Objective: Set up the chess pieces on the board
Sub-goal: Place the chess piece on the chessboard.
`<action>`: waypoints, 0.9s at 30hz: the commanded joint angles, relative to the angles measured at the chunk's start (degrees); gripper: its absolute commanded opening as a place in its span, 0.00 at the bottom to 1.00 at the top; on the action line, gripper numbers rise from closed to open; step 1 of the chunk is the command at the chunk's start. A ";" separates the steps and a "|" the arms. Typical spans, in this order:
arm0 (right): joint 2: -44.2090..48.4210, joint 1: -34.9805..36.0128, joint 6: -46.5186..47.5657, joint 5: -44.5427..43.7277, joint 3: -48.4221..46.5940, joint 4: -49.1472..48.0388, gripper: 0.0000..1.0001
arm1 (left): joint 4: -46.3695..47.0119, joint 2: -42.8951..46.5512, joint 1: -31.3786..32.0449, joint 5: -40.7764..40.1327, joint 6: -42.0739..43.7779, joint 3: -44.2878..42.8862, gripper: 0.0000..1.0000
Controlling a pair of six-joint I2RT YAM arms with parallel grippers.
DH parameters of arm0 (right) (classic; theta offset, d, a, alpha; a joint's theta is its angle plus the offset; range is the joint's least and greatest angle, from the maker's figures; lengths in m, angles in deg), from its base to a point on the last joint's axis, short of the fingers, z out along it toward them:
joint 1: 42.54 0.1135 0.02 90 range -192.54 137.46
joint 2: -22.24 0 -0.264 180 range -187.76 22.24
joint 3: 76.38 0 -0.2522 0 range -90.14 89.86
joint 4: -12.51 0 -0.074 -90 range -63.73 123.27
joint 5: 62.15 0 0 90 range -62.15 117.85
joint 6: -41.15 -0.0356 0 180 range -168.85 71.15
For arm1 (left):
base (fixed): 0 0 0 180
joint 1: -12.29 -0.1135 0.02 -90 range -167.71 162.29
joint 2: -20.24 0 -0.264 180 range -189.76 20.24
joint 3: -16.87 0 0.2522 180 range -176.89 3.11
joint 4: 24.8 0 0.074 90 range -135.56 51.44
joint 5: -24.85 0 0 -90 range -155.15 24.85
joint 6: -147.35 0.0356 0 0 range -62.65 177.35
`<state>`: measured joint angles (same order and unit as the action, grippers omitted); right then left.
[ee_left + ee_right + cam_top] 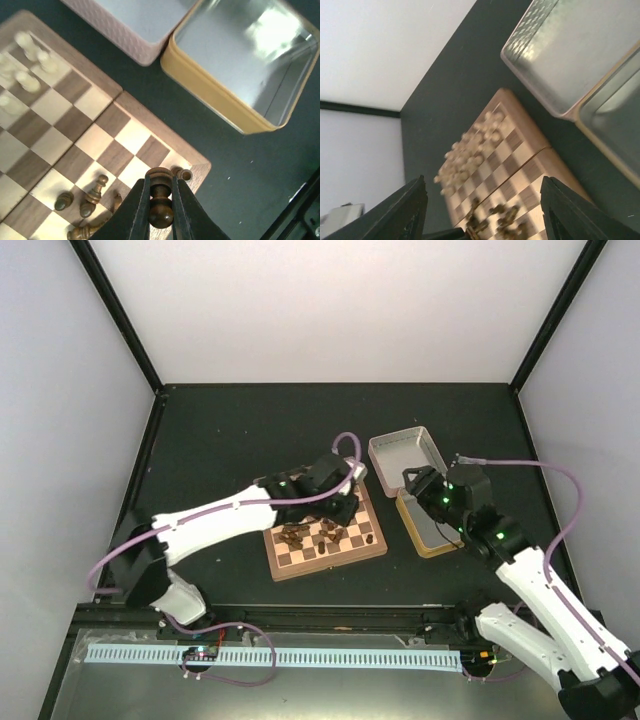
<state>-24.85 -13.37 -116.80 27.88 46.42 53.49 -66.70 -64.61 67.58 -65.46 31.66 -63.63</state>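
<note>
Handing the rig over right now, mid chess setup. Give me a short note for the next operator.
Left pincer: shut on a dark piece, upright at the board's corner.
Right pincer: open, empty, above the tin halves.
Cream pieces: standing in rows at the opposite end.
Other dark pieces: lying tumbled near the held one.
Done: pieces out of the tin halves, as far as visible.
Left: stand and order the dark set.

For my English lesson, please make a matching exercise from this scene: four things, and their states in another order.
1 left gripper
2 right gripper
3 yellow-walled metal tin half
4 pale cream wooden chess pieces

a beside the chequered wooden board, looks empty
b on the board
c shut on a dark brown wooden chess piece
d jaws open wide

Pairs: 1c, 2d, 3a, 4b
</note>
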 commanded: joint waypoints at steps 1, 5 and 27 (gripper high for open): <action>3.65 -2.12 8.82 -10.76 0.37 7.33 0.63 | -11.88 -8.63 1.50 1.55 -0.81 -8.23 0.02; 5.50 -3.31 11.18 -13.09 0.90 8.65 0.65 | -14.52 -15.84 1.97 3.28 -0.63 -13.18 0.02; 5.95 -3.68 15.81 -14.35 2.94 7.17 0.67 | -25.10 -34.31 1.59 4.71 3.03 -29.83 0.04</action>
<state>-19.21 -16.67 -102.42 14.83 48.67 61.67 -88.73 -97.95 69.31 -62.07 33.52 -90.55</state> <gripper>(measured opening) 0.673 0.102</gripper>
